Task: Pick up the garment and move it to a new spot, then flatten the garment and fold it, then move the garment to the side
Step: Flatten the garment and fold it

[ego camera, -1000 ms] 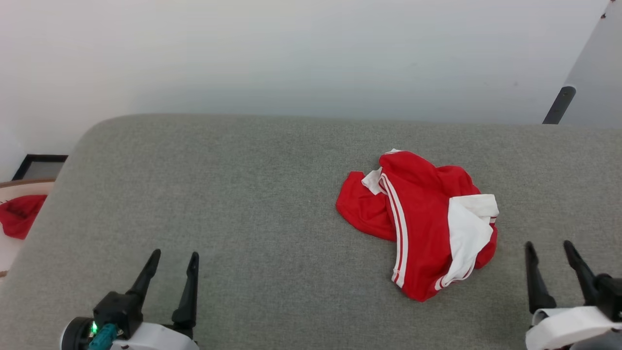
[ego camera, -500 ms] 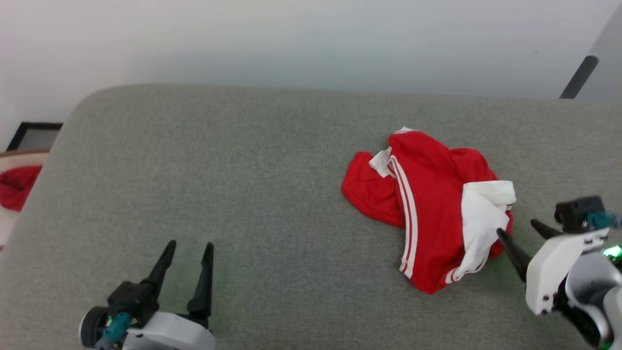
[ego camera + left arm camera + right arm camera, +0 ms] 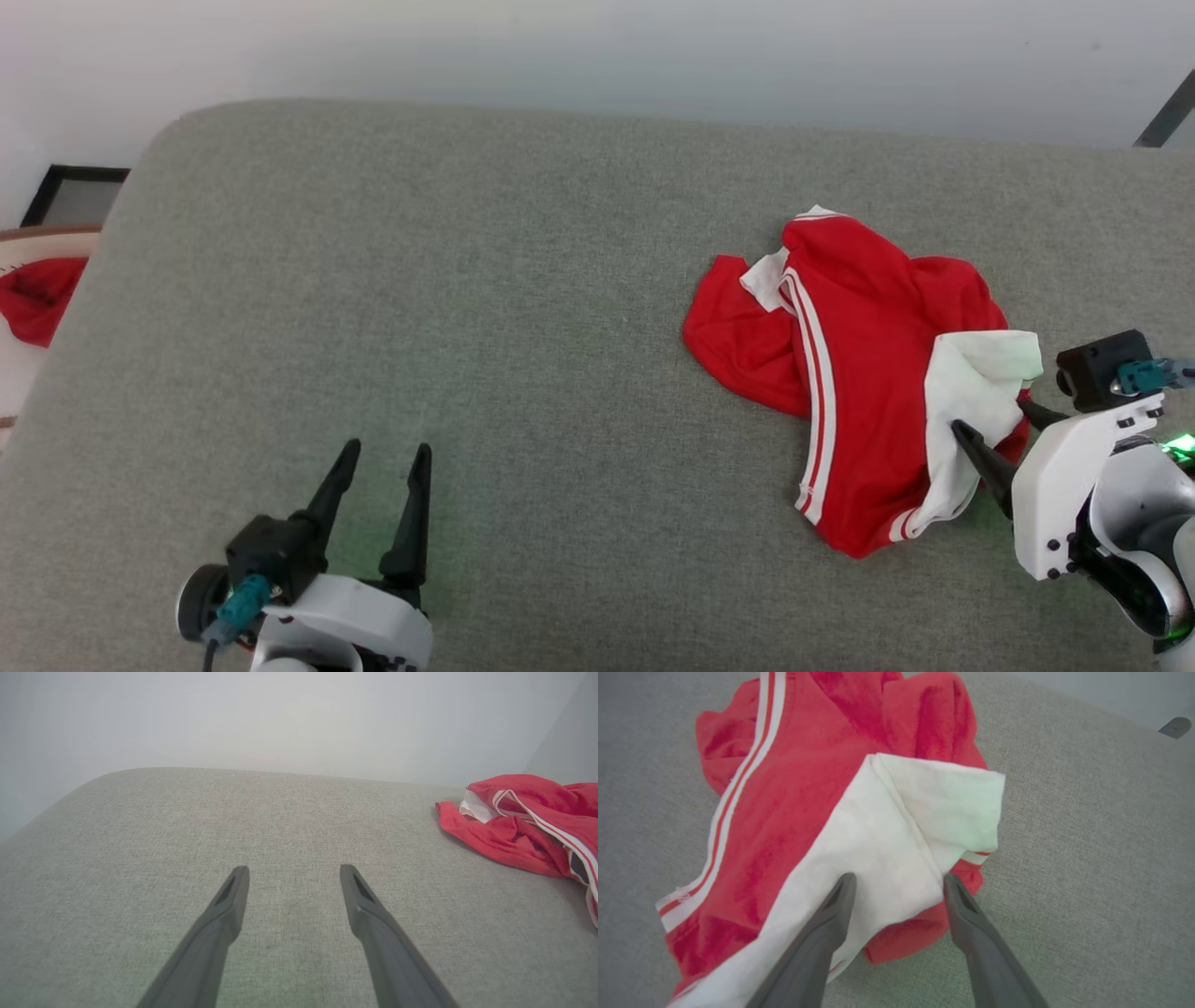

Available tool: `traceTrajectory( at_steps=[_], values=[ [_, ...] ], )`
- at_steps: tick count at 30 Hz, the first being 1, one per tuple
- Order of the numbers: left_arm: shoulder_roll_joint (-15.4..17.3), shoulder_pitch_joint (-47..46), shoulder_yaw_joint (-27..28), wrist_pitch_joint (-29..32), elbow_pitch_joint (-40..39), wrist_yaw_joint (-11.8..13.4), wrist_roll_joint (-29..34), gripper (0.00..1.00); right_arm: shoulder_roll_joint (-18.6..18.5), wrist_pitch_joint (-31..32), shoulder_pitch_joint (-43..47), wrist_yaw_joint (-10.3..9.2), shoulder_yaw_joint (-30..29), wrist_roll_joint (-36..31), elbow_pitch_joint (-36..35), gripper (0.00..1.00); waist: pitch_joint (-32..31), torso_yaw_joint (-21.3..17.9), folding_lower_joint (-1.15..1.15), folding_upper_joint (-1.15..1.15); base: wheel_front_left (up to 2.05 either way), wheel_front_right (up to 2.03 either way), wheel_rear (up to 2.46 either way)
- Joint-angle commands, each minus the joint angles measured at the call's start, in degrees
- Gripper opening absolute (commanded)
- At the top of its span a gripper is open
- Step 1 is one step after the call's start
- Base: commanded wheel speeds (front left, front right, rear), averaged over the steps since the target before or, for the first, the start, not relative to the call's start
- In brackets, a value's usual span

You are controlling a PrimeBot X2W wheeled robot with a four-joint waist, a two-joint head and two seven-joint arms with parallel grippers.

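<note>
The garment [image 3: 868, 373], a red T-shirt with white sleeves and striped trim, lies crumpled on the right part of the grey cushioned surface [image 3: 467, 327]. My right gripper [image 3: 988, 416] is open at the garment's near right edge, its fingers pointing left. In the right wrist view the gripper [image 3: 899, 877] straddles the white sleeve [image 3: 896, 830], with the fingertips resting on or just over the cloth. My left gripper [image 3: 388, 448] stands open at the lower left, well clear of the shirt. The left wrist view shows the left gripper [image 3: 294, 869] over bare fabric, with the garment [image 3: 514, 826] far to the right.
A cream basket [image 3: 28, 252] holding a plain red cloth [image 3: 37, 299] sits beyond the surface's left edge, with a black frame [image 3: 75, 191] behind it. A white wall runs along the back. A dark pole [image 3: 1162, 121] leans at the upper right.
The head camera has shifted. My right gripper has come up from the lower right, turned left and reached the garment's white sleeve. The garment's shape looks unchanged, and the left gripper stays open.
</note>
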Motion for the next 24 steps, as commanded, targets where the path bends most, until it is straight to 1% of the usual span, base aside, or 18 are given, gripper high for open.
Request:
traceTrajectory(
  at_steps=[1, 2, 7, 10, 12, 14, 18, 21, 24],
  values=[
    [0.1, -0.6, -0.1, 0.0, 0.0, -0.1, -0.5, 1.0, -0.5, 0.3, -0.1, -0.06, 0.7, 0.2, -0.6, 0.26, 0.4, -0.1, 0.0, 0.0, 0.0, 0.0, 0.0],
    [0.2, -0.7, -0.1, 0.0, -0.1, -0.1, -0.5, 1.0, -0.7, 0.3, -0.2, -0.06, 0.7, 0.4, -0.7, 0.0, 0.6, -0.1, 0.0, 0.0, 0.0, 0.0, 0.0],
    [0.4, -1.1, -0.1, 0.0, 0.1, -0.1, -1.0, 1.0, -0.7, -0.7, -0.7, -0.06, 0.0, 0.2, -1.4, 0.0, 1.0, -0.9, 0.0, 0.0, 0.0, 0.0, 0.0],
    [0.7, -0.7, -0.2, 0.0, 0.2, -0.1, -1.1, 1.0, -0.3, -1.7, 0.0, -0.06, -1.9, -0.2, -1.9, 0.0, 0.8, -1.7, 0.0, 0.0, 0.0, 0.0, 0.0],
    [0.9, -0.5, -0.2, 0.0, 0.3, -0.1, -1.1, 1.0, 0.1, -2.4, 1.0, -0.06, -4.2, -0.4, -2.3, 0.0, 0.6, -2.3, 0.0, 0.0, 0.0, 0.0, 0.0],
    [1.0, -0.5, -0.2, 0.0, 0.1, -0.2, -1.2, 1.0, 0.7, -3.0, 1.8, -0.06, -7.1, -0.5, -2.9, 0.0, 0.6, -2.9, 0.0, 0.0, 0.0, 0.0, 0.0],
    [1.3, -0.9, -0.7, 0.0, -0.2, -0.2, -1.5, 1.0, 2.7, -4.5, 3.6, -0.06, -15.1, -1.1, -2.3, 0.0, 1.1, -4.1, 0.0, 0.0, 0.0, 0.0, 0.0],
    [1.5, -1.6, -1.2, 0.0, -0.2, -0.1, -1.7, 1.0, 5.3, -7.0, 4.6, -0.06, -22.2, -2.4, -0.1, 0.0, 1.6, -4.7, 0.0, 0.0, 0.0, 0.0, 0.0],
    [1.8, -2.0, -1.2, 0.0, -0.3, -0.1, -2.1, 1.0, 8.0, -9.8, 5.1, -0.06, -28.2, -3.9, 3.4, 0.0, 2.3, -5.2, 0.0, 0.0, 0.0, 0.0, 0.0]
  ],
)
